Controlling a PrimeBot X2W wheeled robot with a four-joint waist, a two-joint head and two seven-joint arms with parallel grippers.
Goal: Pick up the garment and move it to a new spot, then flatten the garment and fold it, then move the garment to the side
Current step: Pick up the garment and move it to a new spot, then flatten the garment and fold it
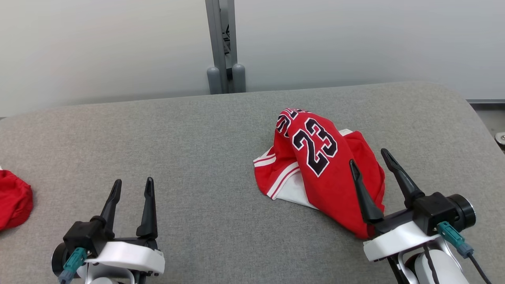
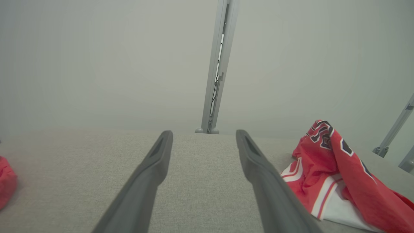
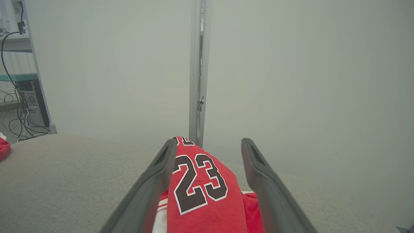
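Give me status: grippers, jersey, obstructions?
Left gripper open over table. Right gripper open at crumpled jersey, not gripping. Red cloth far left, clear of path.

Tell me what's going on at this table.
A two-armed robot is about to start on a crumpled red jersey numbered 23, which lies in a heap on the grey padded table. The right gripper is open at the jersey's near side, and the heap shows between its fingers in the right wrist view. Nothing is gripped yet. The left gripper is open over bare table, apart from the jersey. Another red cloth sits at the table's left edge.
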